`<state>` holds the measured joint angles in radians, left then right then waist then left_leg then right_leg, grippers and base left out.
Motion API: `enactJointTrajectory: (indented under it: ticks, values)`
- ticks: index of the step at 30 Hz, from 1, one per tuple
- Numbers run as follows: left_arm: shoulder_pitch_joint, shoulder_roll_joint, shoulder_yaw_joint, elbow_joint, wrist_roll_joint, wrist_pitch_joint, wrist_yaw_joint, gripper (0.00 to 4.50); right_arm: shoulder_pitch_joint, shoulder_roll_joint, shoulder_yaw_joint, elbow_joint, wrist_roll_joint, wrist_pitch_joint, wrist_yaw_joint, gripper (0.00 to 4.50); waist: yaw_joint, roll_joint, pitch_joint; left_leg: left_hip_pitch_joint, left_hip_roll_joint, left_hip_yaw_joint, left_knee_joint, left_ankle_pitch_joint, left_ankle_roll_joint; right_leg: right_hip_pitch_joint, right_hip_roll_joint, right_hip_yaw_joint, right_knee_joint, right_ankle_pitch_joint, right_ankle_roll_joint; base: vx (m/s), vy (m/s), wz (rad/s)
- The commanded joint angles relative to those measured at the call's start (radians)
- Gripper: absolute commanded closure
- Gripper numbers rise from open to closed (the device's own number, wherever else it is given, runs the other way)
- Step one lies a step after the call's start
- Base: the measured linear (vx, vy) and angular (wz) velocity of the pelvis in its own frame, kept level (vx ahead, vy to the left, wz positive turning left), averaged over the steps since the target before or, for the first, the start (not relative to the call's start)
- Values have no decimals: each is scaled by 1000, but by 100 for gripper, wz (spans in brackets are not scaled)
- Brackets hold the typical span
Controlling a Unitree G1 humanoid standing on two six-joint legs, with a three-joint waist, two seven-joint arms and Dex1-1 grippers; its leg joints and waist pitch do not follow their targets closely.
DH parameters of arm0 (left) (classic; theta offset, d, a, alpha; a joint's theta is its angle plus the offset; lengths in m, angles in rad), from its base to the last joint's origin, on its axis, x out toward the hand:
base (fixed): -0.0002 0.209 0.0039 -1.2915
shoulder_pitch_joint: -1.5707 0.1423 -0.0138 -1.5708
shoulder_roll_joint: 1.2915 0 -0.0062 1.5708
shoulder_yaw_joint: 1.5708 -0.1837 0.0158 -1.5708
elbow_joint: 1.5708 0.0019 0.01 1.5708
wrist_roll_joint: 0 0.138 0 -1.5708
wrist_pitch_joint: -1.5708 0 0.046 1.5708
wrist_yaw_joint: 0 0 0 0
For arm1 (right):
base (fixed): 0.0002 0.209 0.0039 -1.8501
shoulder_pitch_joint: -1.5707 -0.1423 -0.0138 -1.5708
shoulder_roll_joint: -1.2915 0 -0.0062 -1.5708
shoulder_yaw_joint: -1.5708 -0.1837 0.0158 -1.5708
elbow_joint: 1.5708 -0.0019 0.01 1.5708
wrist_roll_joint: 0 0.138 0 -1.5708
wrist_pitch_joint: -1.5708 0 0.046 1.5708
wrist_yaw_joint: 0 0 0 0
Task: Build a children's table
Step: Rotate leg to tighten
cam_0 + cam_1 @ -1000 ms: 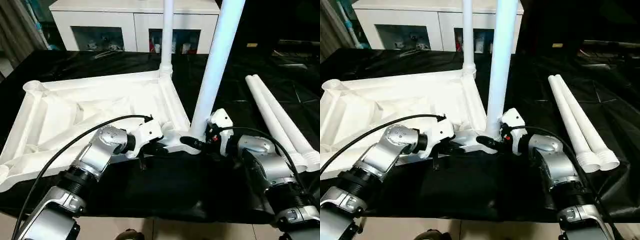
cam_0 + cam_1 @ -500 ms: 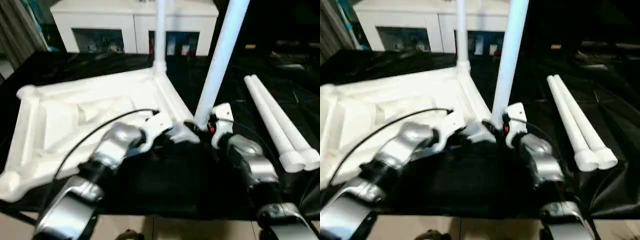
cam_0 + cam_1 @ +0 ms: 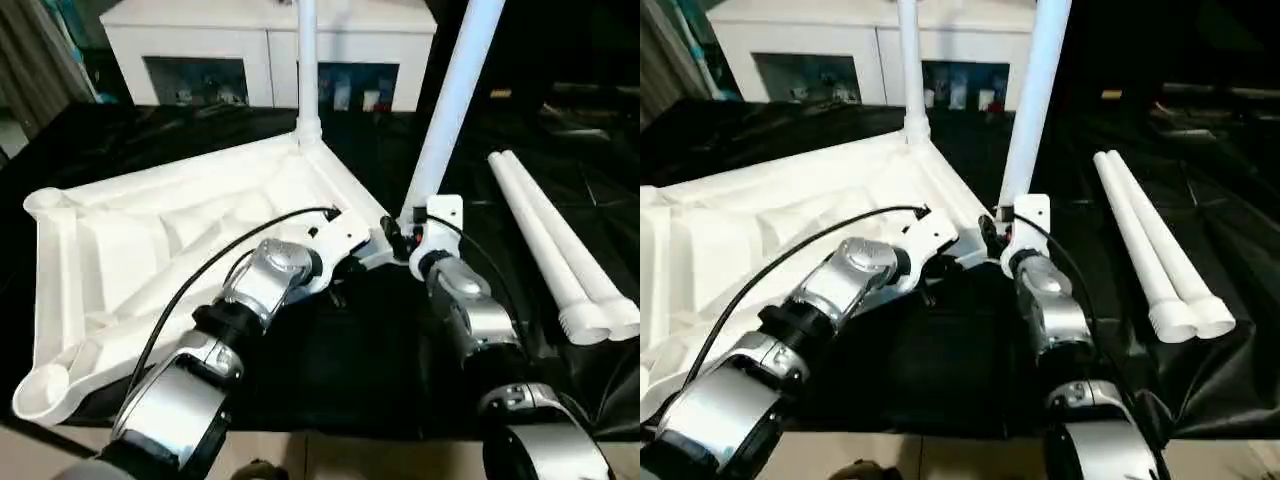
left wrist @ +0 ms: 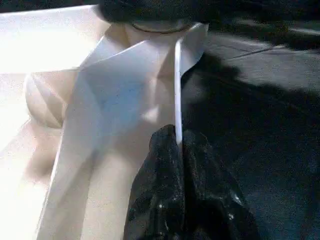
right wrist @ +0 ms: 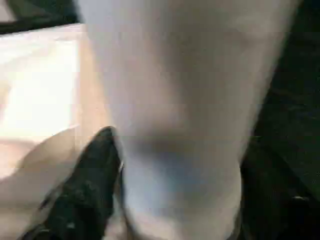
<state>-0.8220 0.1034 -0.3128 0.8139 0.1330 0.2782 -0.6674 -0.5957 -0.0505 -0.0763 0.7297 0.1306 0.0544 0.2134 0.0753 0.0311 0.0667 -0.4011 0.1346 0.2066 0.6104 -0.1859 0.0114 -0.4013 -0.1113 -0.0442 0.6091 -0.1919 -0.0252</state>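
Note:
The children's table top (image 3: 150,240) lies upside down on black cloth, ribs facing up. One white leg (image 3: 306,60) stands upright in its far corner socket. A second leg (image 3: 450,110) rises, leaning slightly right, from the near right corner socket. My left gripper (image 3: 345,272) is shut on the thin rim of the top beside that corner; the left wrist view shows the black fingertips (image 4: 165,150) pinching the white edge (image 4: 176,90). My right gripper (image 3: 402,238) sits at the base of the leaning leg (image 5: 180,100), which stands right in front of the right wrist camera.
Two loose white legs (image 3: 555,235) lie side by side on the cloth at the right. A white cabinet (image 3: 230,40) with glass-fronted compartments stands behind the work surface. The black cloth (image 3: 350,350) hangs over the near edge.
The table top has turned. Both arms now stretch further forward, and the corner with its leaning leg sits further from me. The left gripper keeps its pinch on the rim.

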Motion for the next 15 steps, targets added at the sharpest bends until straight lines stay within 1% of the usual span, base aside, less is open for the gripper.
enactJointTrajectory:
  ticks: [1,2,3,4,5,7,9,11,13,15]
  values:
    - [21,37,27,-15,9,-22,31,450,21,-12,20,-39,30,15,97,75,0,-10,-77,25,87,-50,-91,-206,57,44,-63,32,-64,-72,-203,0,0,0]
    - [27,44,24,-23,10,-30,22,450,23,-22,26,-51,30,20,116,67,-3,-12,-77,23,87,-50,-89,-196,66,46,-62,32,-63,-56,-210,0,0,0]
    - [37,55,21,-38,8,-37,7,450,29,-42,37,-73,29,28,151,63,-5,-15,-78,22,87,-49,-85,-169,85,48,-62,31,-59,-29,-223,0,0,0]
    - [41,59,21,-44,7,-37,2,450,31,-50,42,-81,28,31,164,60,-7,-14,-77,21,88,-48,-83,-151,100,48,-62,30,-58,-19,-231,0,0,0]
    - [50,73,21,-54,2,-41,-20,450,37,-80,55,-99,30,35,211,60,-8,-17,-76,23,89,-46,-82,-148,110,45,-62,30,-60,-28,-235,0,0,0]
    - [65,90,16,-73,-3,-67,-56,450,46,-113,68,-121,35,39,269,60,-6,-15,-75,23,90,-45,-82,-148,112,45,-63,31,-61,-53,-237,0,0,0]
    - [83,109,14,-97,-9,-84,-92,450,52,-153,80,-133,31,29,326,60,-6,-15,-74,24,90,-46,-82,-158,110,45,-62,30,-64,-77,-238,0,0,0]
    - [102,134,7,-127,-19,-101,-145,450,58,-198,88,-144,30,17,408,60,-6,-15,-74,26,91,-44,-83,-162,105,42,-60,31,-63,-85,-241,0,0,0]
    - [115,151,0,-151,-32,-107,-191,450,64,-224,99,-157,30,25,470,60,-5,-15,-72,25,92,-44,-84,-174,103,44,-61,31,-63,-94,-242,0,0,0]
    - [123,162,-8,-168,-37,-113,-221,450,68,-239,109,-167,31,33,507,60,-6,-14,-72,27,93,-44,-85,-175,100,40,-59,31,-63,-92,-246,0,0,0]
